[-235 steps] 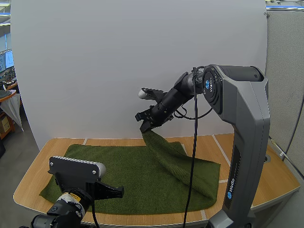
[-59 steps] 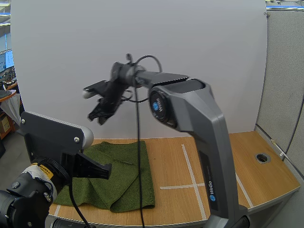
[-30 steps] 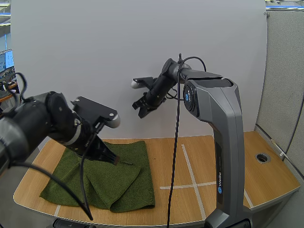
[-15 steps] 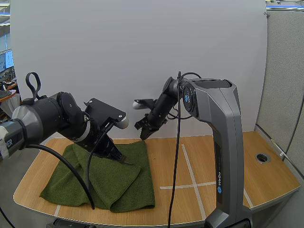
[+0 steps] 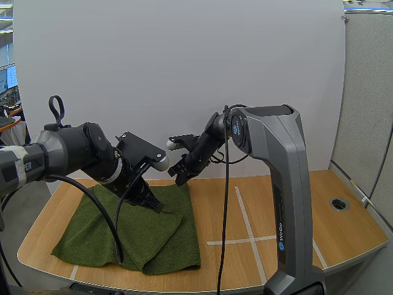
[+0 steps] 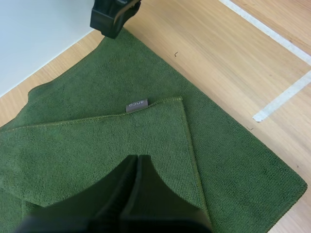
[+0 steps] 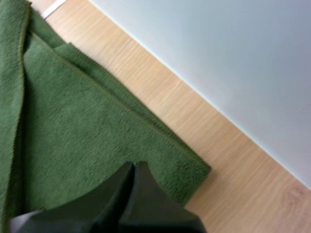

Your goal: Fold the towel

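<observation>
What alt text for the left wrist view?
Left hand, shut and empty, over a folded green towel with a grey label at the top layer's corner. Right hand near the towel's far edge; wooden table beneath.

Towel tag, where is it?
In the left wrist view, the tag sits on the towel's folded top edge, just ahead of the left jaws.

A white wall [image 5: 184,61] rises behind the wooden table [image 5: 350,230] with taped lines [image 5: 245,222].

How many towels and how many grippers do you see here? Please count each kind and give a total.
Green towel: 1
Grippers: 2, the left gripper and the right gripper, both shut
Total: 3
</observation>
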You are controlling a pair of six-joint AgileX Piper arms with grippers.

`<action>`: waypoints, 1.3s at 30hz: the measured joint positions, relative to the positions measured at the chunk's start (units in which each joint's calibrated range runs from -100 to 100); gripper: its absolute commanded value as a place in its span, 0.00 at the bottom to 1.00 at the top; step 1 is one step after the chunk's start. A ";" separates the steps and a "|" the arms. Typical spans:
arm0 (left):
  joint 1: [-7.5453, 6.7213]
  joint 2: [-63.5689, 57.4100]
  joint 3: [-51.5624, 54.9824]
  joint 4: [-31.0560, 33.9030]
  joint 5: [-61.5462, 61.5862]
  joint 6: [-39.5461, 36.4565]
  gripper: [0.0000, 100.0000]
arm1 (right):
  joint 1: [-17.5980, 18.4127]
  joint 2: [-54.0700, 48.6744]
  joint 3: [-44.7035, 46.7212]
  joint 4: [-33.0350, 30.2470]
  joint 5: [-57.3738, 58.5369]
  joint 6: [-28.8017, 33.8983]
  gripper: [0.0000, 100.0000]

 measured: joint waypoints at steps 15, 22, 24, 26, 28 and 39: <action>0.00 0.13 0.00 -0.10 -0.77 0.00 0.00 | 0.33 4.55 0.00 0.66 -8.55 -0.03 0.00; 0.00 0.13 0.00 -2.27 -2.49 1.09 0.00 | 0.33 5.59 0.00 -0.65 -10.04 -0.48 0.00; 0.00 0.13 0.00 -2.35 -2.65 1.09 0.00 | 0.33 5.59 0.00 -0.65 -10.04 -0.48 0.00; 0.00 0.13 0.00 -2.40 -2.65 1.09 0.00 | 0.33 5.59 0.00 -0.74 -10.04 -0.48 0.00; 0.00 0.13 0.00 -2.50 -3.76 1.09 0.00 | 0.33 5.59 0.00 -0.74 -10.04 -0.59 0.00; 0.00 10.25 0.00 -10.65 -8.52 10.08 0.34 | 0.33 5.59 0.00 -0.97 -9.89 -0.75 0.00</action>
